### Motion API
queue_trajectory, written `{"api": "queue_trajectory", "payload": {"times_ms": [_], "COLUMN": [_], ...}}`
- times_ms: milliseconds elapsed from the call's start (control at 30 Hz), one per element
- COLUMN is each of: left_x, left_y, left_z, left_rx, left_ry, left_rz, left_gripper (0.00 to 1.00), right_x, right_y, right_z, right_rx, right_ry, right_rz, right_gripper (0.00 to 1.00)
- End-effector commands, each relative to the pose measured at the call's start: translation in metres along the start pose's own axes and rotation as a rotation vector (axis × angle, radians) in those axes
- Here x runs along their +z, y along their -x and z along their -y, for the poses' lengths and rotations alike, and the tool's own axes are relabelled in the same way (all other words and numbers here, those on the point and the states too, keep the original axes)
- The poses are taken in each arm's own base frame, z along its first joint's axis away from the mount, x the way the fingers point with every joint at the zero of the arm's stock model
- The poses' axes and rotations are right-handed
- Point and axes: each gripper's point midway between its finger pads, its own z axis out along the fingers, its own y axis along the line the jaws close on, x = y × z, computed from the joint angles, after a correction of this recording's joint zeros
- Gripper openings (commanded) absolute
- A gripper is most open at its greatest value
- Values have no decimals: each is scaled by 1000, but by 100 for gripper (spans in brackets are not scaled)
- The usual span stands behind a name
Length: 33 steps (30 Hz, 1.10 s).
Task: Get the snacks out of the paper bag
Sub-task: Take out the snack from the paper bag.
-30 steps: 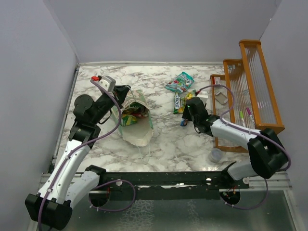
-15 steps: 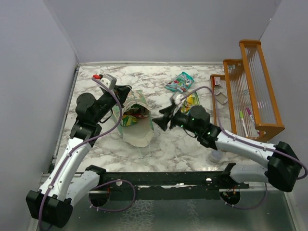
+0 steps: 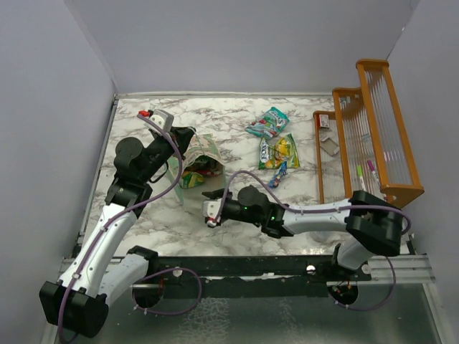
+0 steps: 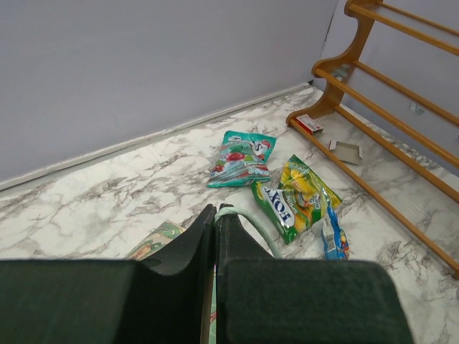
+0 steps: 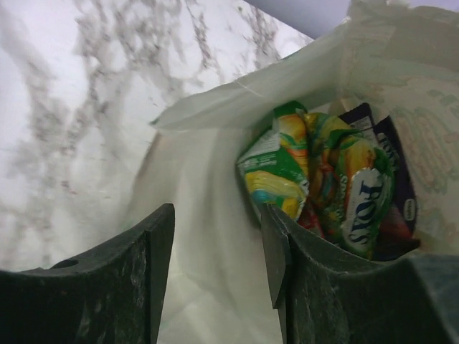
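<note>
The mint-green paper bag [image 3: 203, 188] lies on its side on the marble table, mouth toward me. My left gripper [image 3: 188, 138] is shut on the bag's pale handle cord [image 4: 247, 218] at its far rim. My right gripper [image 3: 211, 205] is open at the bag's mouth; in the right wrist view [image 5: 216, 215] its fingers frame the white inside. Green-yellow packets [image 5: 283, 168] and a purple one [image 5: 396, 179] are in the bag. A teal packet [image 3: 269, 122], a green-yellow packet [image 3: 280, 152] and a small blue packet [image 3: 277, 175] lie on the table to the right.
The orange wooden rack [image 3: 374, 115] stands along the right edge, with small cards and pens on its lower shelf. Grey walls close the back and both sides. The bag's cream printed panel [image 4: 154, 240] shows under my left gripper.
My right gripper has swung left from the loose packets to the bag's mouth and turned to face inside. The left gripper still holds the handle cord.
</note>
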Motion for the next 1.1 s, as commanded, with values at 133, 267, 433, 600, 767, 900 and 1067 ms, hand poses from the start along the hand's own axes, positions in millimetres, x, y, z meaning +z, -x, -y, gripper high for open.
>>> {"api": "queue_trajectory", "payload": {"times_ms": [133,267,433,600,767,900,1067], "left_x": [-1,-2,-3,-4,-5,-6,-6], "left_y": [19,22,24,26,26,28,28], "left_z": [0,3,6,4,3,6,7], "left_rx": [7,1,-11,-12,-7,-15,-22], "left_ry": [11,0,-10,-1,8,-3,-11], "left_rz": [59,65,71,76,80,92,93], "left_gripper": [0,0,0,0,0,0,0], "right_x": [43,54,60,61,59,64,71], "right_y": [-19,-28,-47,-58,-69,-79,-83], "right_z": [33,27,33,41,42,51,55], "right_rx": [-207,-189,-143,-97,-45,-23,-11], "right_ry": [-89,-61,-93,-112,-102,-142,-148], "right_rz": [-119,-128,-185,-199,-201,-218,-210], "right_gripper": [53,54,54,57,62,63,63]}}
